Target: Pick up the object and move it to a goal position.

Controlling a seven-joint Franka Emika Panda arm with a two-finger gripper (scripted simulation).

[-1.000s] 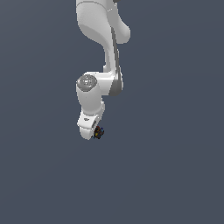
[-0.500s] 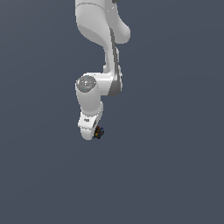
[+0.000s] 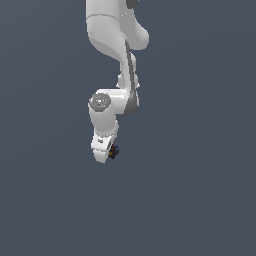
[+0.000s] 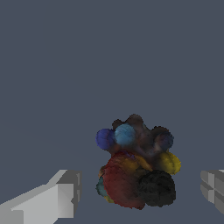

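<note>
White end effector (image 3: pixel 106 153) sits spread around the small dark lumpy object with red, blue and yellow blobs (image 4: pixel 134 167). Fingers (image 4: pixel 48 199) flank the object without touching, apparently lined up to pinch it.

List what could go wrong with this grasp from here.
1. The jaws stand open with gaps on both sides of the lump, and it lies roughly centred between the fingers, but closing may still push it sideways.
2. The lump is knobbly, so the gripper might catch only a bump and slip.

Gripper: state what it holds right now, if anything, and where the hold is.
Nothing is held. The gripper is open; the lump sits between its fingers, apart from both.
</note>
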